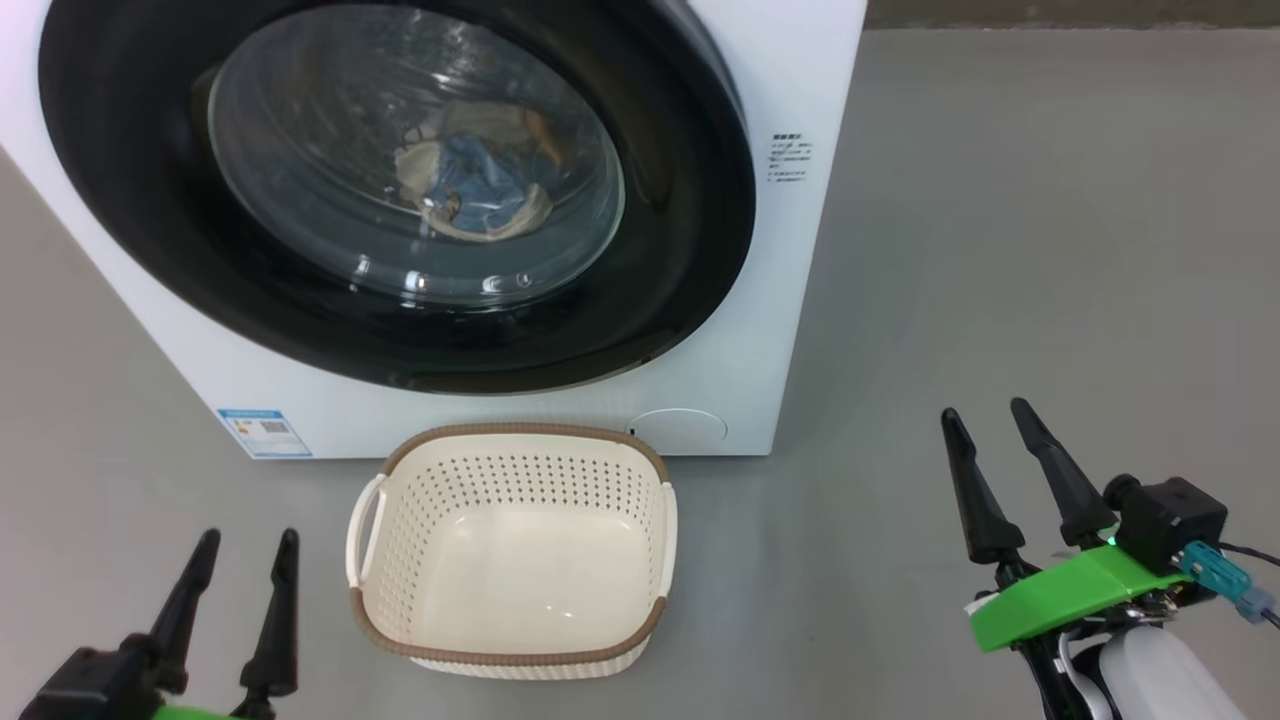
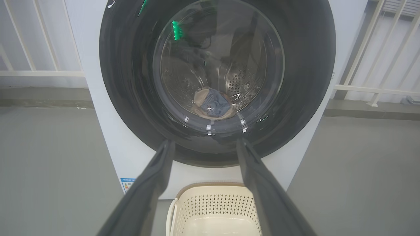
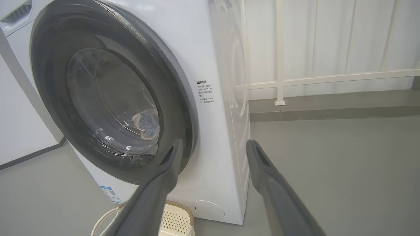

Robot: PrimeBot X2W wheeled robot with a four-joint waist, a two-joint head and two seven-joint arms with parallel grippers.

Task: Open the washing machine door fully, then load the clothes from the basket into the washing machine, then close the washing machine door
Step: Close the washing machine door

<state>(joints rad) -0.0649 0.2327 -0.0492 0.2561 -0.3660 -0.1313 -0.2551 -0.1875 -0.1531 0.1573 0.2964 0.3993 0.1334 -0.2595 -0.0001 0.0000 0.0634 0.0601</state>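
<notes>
Clothes [image 1: 475, 185] lie behind the shut washing machine door [image 1: 680, 200], the basket [image 1: 520, 432] sits empty between our left pincer [image 1: 249, 537] and right pincer [image 1: 983, 408], both spread and holding nothing, so we judge everything done.

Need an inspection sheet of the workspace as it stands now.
surface: grey floor
job's things: door shut; clothes inside washer, seen through door; basket empty, in front of washer
clutter: nothing seen
end effectors: left end effector open, empty; right end effector open, empty; both clear of washer
cables: dark cable with blue connector at right wrist
surroundings: white railing behind washer
</notes>
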